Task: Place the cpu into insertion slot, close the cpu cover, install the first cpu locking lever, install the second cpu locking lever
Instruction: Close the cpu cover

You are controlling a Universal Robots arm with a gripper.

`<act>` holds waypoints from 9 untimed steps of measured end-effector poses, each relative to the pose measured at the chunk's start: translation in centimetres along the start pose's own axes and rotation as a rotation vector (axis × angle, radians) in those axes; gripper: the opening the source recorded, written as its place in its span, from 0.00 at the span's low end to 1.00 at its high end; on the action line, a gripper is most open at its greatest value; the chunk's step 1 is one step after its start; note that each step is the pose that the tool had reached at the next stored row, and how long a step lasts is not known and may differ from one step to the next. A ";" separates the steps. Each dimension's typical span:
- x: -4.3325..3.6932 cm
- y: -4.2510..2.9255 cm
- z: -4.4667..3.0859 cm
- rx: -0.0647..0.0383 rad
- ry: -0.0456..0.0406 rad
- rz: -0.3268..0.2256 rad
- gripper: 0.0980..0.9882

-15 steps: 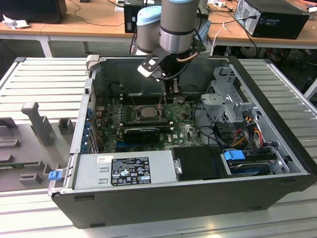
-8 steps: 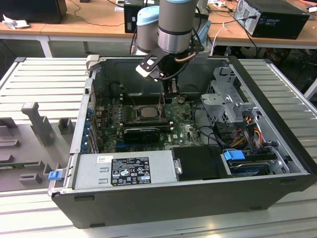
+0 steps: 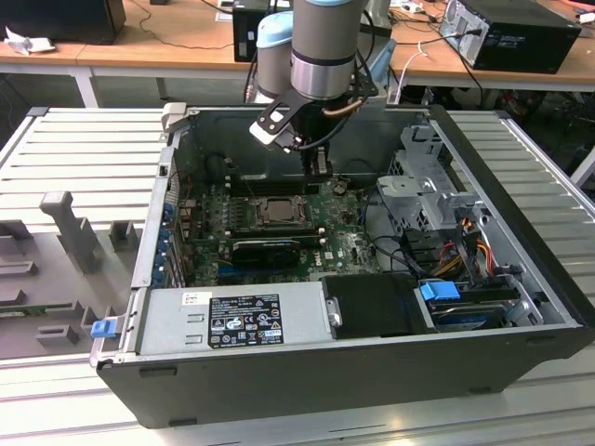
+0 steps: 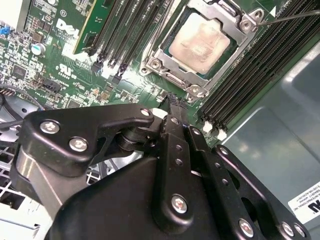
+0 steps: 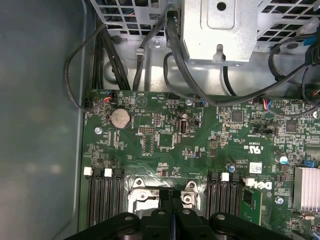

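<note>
Hovering over the open computer case (image 3: pixel 521 186), the gripper (image 3: pixel 319 165) points down at the motherboard (image 5: pixel 165 145), its tip just beside the insertion slot (image 3: pixel 251 214). In both wrist views the black fingers (image 4: pixel 175 130) are clenched flat together with nothing between them, a posture that looks suited to pushing or hooking a part, not carrying one. The cpu (image 4: pixel 202 42) lies seated in the slot, silver face up. The cpu cover (image 4: pixel 172 74) appears to lie flat around it as a metal frame, its window leaving the chip's face exposed. A thin metal rod (image 4: pixel 290 16), probably a locking lever, runs off from one corner of the frame; whether it is latched cannot be told. Memory slots (image 4: pixel 260 65) flank the socket. A coin battery (image 5: pixel 120 118) and cables sit further along the board, and a power supply (image 3: pixel 232 316) and drive cage (image 3: pixel 428 186) fill the rest of the case. The case lies on its side on a ribbed grey counter (image 3: pixel 84 139) carrying grey fixtures (image 3: pixel 70 228). Wooden counters (image 3: pixel 167 37) with another computer (image 3: pixel 521 32) stand behind.
</note>
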State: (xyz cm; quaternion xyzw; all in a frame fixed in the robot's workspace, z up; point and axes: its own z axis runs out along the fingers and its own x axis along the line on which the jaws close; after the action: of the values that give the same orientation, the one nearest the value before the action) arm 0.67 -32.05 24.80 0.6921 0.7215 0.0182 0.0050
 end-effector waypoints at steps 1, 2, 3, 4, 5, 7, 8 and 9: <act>0.00 -0.05 0.00 0.000 0.0000 0.000 0.01; 0.00 -0.10 0.00 0.000 0.0000 0.000 0.01; 0.01 -0.15 -0.01 0.000 0.0000 0.000 0.01; 0.01 -0.19 0.00 0.000 0.0000 0.000 0.01; 0.01 -0.22 -0.01 0.000 0.0000 0.000 0.01; 0.01 -0.29 -0.01 0.000 0.0000 0.000 0.01; 0.01 -0.31 -0.01 0.000 0.0000 0.000 0.01; 0.01 -0.33 -0.01 0.000 0.0000 0.000 0.01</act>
State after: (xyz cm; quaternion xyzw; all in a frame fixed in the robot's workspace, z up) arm 0.34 -32.05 24.80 0.6921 0.7216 0.0183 0.0050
